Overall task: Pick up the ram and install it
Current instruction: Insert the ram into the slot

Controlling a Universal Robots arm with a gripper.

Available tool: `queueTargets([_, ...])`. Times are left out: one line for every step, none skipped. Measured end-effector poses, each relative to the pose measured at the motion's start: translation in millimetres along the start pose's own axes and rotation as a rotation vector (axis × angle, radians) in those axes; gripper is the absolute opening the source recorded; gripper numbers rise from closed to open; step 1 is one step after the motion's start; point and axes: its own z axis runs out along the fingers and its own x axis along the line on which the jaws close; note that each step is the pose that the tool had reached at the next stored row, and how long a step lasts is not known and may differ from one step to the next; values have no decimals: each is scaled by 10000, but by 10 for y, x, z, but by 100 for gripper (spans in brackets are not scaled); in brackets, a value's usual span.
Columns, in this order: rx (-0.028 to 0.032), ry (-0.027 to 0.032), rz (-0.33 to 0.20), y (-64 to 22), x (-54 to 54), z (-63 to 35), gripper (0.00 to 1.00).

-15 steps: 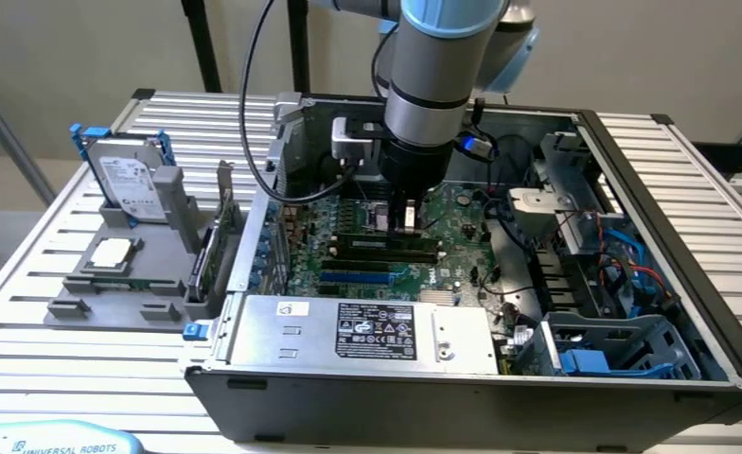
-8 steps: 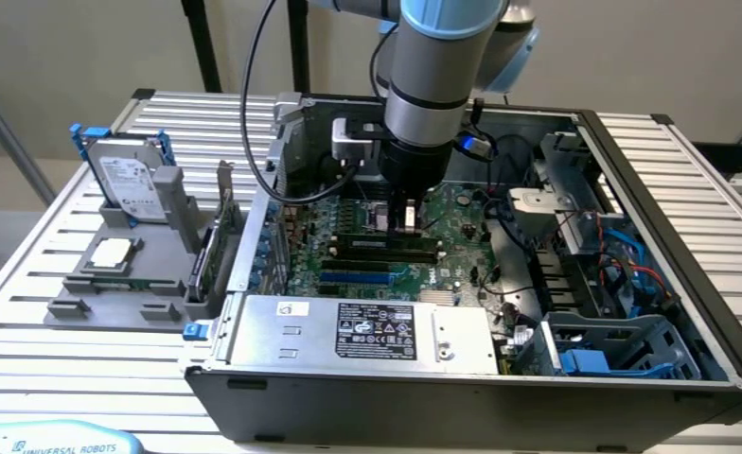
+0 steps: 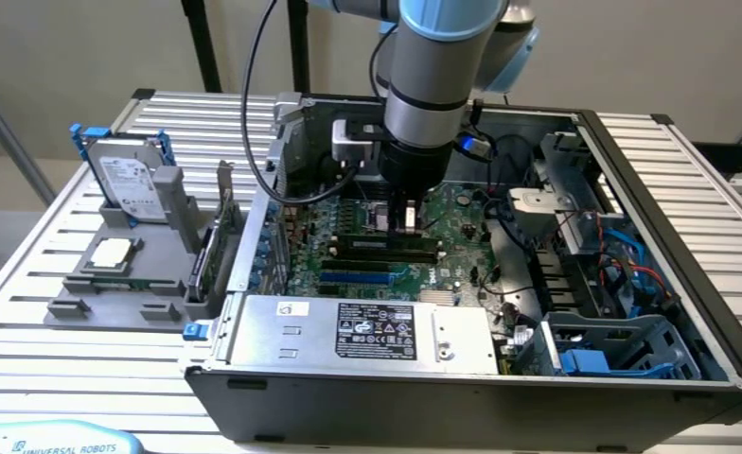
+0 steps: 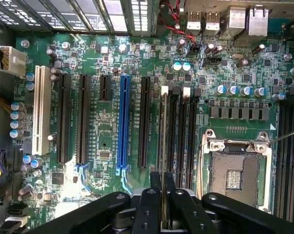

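1. The arm (image 3: 441, 57) reached down into the open PC case (image 3: 472, 378), with the gripper (image 3: 412, 219) low over the motherboard (image 3: 453, 213).
2. In the wrist view the gripper (image 4: 162, 195) was clenched on the ram (image 4: 163, 146), seen edge-on as a thin strip pinched between the two narrow fingers (image 4: 156, 187).
3. The ram stood upright over the memory slots (image 4: 178, 136), lined up with the slot at the end of that group nearest the blue slot (image 4: 122, 126); whether it touched or sat in the slot could not be told.
4. The empty CPU socket (image 4: 234, 175) lay just beside the memory slots, on their far side from the blue slot.
5. In the exterior view the ram (image 3: 412, 213) showed as a long dark strip under the gripper.
6. The power supply (image 3: 359, 331) sat along the case's near wall.
7. A grey holder (image 3: 125, 274) stood on the slatted table (image 3: 43, 378), outside the case at the exterior view's left, carrying a hard drive (image 3: 132, 180) upright and a silver CPU (image 3: 110, 252) lying flat.
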Motion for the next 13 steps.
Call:
queueTargets([21, 2, -2, 0, -1, 3, 14])
queueTargets([38, 2, -6, -1, -1, 7, 14])
queueTargets([52, 1, -11, -1, -1, 12, 14])
queueTargets([59, 2, -16, -2, -2, 15, 14])
queueTargets([59, 3, -17, -1, -2, 18, 14])
queueTargets([59, 5, -17, -1, -2, 19, 14])
queueTargets([59, 3, -16, -1, -2, 22, 14])
queueTargets([59, 3, -16, -1, -2, 24, 14])
queueTargets([59, 3, -16, -2, -2, 28, 14])
queueTargets([60, 4, -16, -2, -4, 34, 14])
queueTargets([60, 3, -17, -2, -5, 35, 14])
queueTargets([60, 3, -16, -2, -5, 37, 14])
queueTargets([60, 3, -17, -2, -6, 39, 14])
